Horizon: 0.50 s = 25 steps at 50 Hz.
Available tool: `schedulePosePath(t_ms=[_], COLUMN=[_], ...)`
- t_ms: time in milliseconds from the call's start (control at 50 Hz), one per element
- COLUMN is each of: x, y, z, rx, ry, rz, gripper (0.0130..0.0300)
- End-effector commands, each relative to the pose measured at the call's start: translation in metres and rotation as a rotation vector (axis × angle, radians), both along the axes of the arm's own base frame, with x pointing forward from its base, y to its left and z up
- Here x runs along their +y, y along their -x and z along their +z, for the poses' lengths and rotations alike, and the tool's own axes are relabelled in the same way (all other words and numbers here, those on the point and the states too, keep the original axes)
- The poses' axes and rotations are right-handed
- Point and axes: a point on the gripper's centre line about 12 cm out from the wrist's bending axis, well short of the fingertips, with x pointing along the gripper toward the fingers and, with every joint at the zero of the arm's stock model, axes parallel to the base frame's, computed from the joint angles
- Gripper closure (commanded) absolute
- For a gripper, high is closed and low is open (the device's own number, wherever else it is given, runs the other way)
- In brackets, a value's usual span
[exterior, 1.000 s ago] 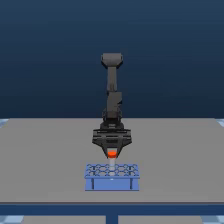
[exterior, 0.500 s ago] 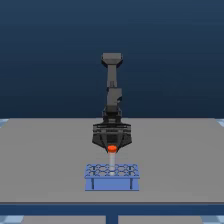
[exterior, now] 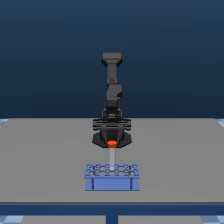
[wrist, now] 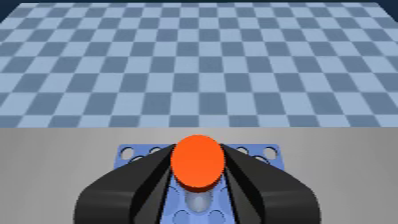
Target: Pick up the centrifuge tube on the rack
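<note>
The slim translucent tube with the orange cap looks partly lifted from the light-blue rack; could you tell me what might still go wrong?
1. The slim translucent tube hangs by its orange cap in the black tool; it might slip.
2. Its tip seems close to the light-blue rack; moving sideways now could catch a hole rim.

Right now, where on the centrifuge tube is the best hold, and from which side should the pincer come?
Just under the orange cap, from the robot's side. The centrifuge tube stands upright over the rack, its slim pale body tapering downward, so the wider cap stops slipping. The pincer appears to grip it there, fingers on either side.
</note>
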Motion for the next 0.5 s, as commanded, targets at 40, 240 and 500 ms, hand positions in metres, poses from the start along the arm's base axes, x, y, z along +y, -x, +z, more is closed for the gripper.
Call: schedulePosePath(t_ms=[40, 240, 500], x=[0.0001, 0.0001, 0.0001], y=[0.0005, 0.0005, 0.0005], z=[0.0012, 0.0034, 0.0055], rx=[0.009, 0.009, 0.009], ry=[0.001, 0.001, 0.001], rz=[0.001, 0.002, 0.001], gripper=[0.0300, 0.0300, 0.0300])
